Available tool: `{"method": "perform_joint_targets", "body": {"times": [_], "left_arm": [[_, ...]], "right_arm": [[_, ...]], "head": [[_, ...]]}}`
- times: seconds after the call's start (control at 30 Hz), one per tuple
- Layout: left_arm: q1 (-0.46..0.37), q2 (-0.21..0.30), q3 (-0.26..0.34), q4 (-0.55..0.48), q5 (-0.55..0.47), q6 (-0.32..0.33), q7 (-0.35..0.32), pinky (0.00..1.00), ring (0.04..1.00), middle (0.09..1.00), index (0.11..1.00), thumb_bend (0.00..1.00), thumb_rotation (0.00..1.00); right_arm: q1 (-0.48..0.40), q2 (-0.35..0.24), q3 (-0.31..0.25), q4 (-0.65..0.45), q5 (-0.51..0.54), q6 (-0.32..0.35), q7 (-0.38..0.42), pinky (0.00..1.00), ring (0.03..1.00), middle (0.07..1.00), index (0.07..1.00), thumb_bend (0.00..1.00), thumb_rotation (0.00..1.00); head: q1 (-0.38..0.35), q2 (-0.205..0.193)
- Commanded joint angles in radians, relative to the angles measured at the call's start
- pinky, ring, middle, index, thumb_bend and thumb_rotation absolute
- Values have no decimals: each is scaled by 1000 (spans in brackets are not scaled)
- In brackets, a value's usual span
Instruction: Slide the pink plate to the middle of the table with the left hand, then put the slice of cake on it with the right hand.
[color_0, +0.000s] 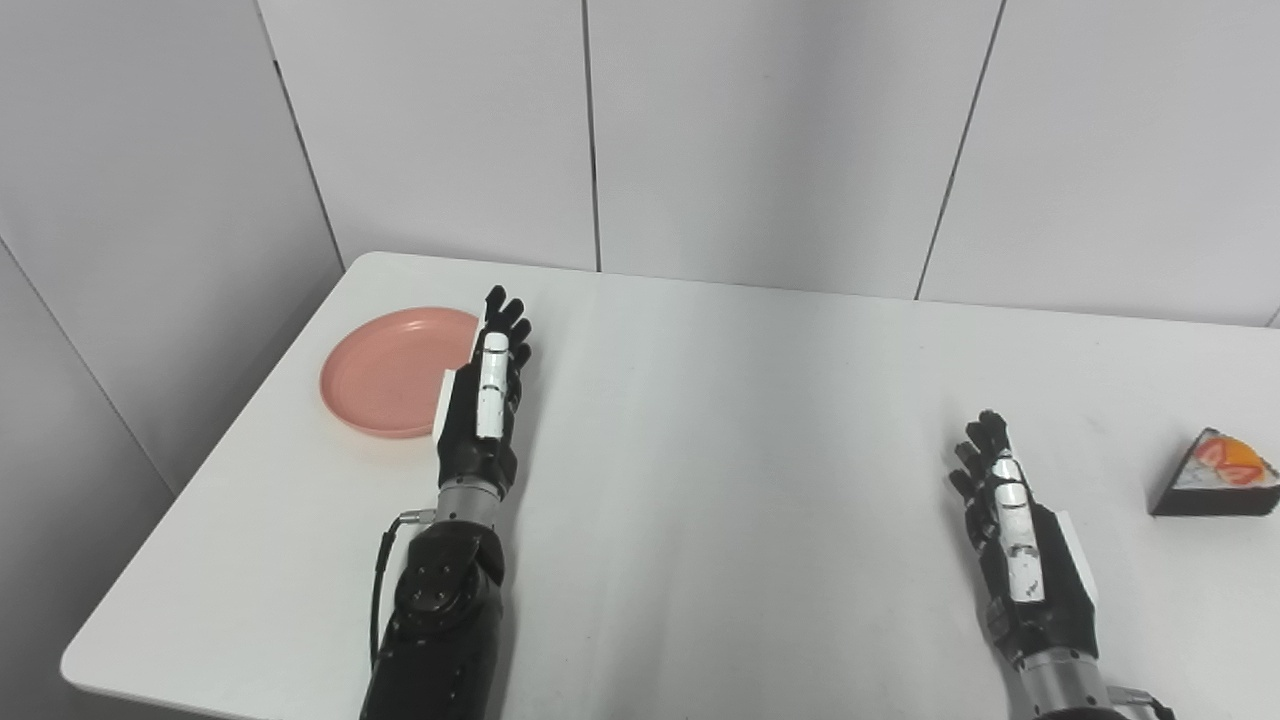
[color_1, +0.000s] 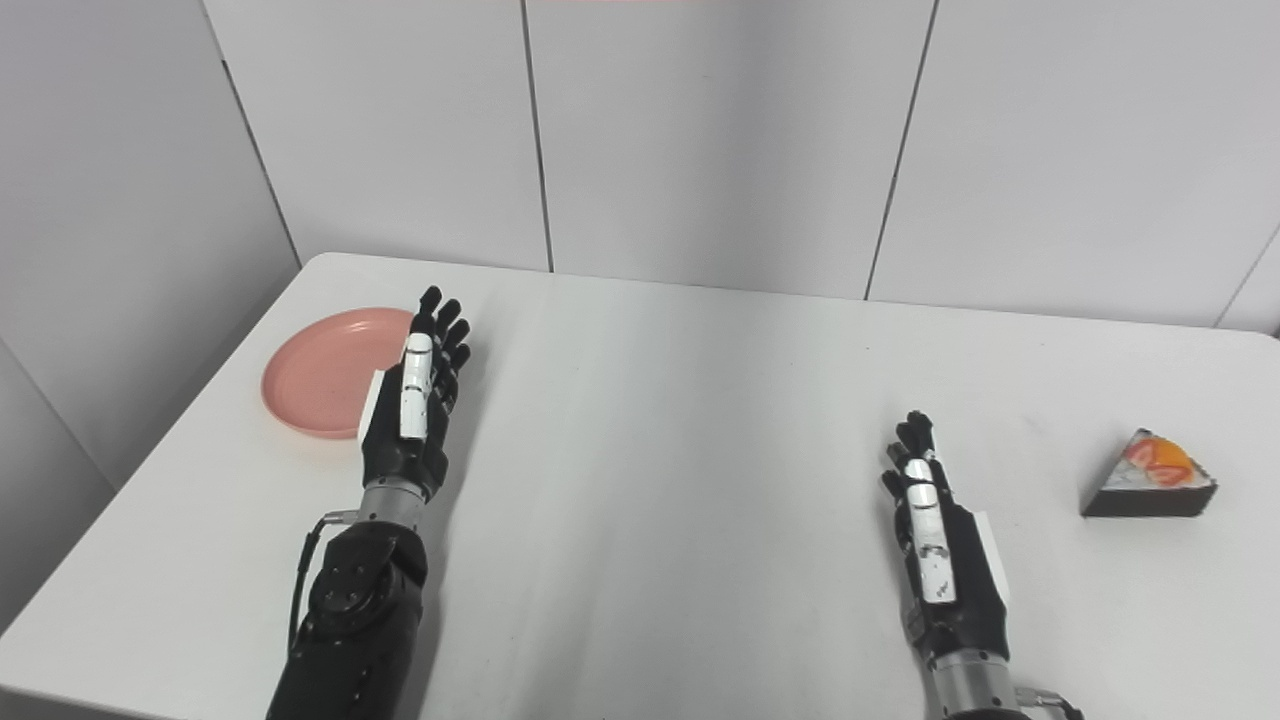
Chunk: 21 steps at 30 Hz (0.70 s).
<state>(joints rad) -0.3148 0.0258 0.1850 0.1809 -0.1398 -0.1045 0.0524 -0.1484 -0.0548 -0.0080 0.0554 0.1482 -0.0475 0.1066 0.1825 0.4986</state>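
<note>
right eye view shows cake slice (color_1: 1150, 477) clear of table (color_1: 680, 420) edge.

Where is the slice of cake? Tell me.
The slice of cake sits on the table's far right, beyond the open right hand, untouched.

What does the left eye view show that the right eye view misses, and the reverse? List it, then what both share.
Left eye only: the table's rounded near-left corner. Right eye only: more bare table beyond the cake slice. Both: the pink plate with the open left hand at its right rim, the open right hand apart from the cake.
</note>
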Motion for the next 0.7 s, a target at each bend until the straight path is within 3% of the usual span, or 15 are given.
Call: {"method": "perform_joint_targets", "body": {"times": [0.0,0.1,0.23,0.33,0.53,0.67], "left_arm": [[-50,26,22,-32,-9,-29,18,958,912,919,930,681,1000],[-63,26,57,-27,-20,-46,43,943,873,876,884,690,1000],[-78,44,94,-9,-21,-66,68,773,790,803,802,675,1000],[-90,71,120,17,-17,-72,85,713,754,773,768,676,1000],[-122,134,156,75,-16,-90,100,665,715,734,722,697,1000],[-145,180,168,106,-21,-85,93,686,722,736,727,715,1000]], "right_arm": [[24,-11,-9,15,8,-12,12,1000,1000,1000,1000,498,971],[20,-12,-10,29,7,-20,11,1000,1000,1000,1000,498,965],[20,-14,-8,34,0,-24,12,1000,1000,1000,1000,490,964],[25,-17,-5,24,-8,-19,11,1000,1000,1000,1000,487,973],[31,-22,-9,19,1,-11,14,1000,1000,1000,1000,496,943],[29,-23,-9,21,6,-12,18,1000,1000,1000,1000,492,947]], "head": [[3,-1],[15,-10],[24,-19],[25,-15],[36,-13],[38,-19]]}}
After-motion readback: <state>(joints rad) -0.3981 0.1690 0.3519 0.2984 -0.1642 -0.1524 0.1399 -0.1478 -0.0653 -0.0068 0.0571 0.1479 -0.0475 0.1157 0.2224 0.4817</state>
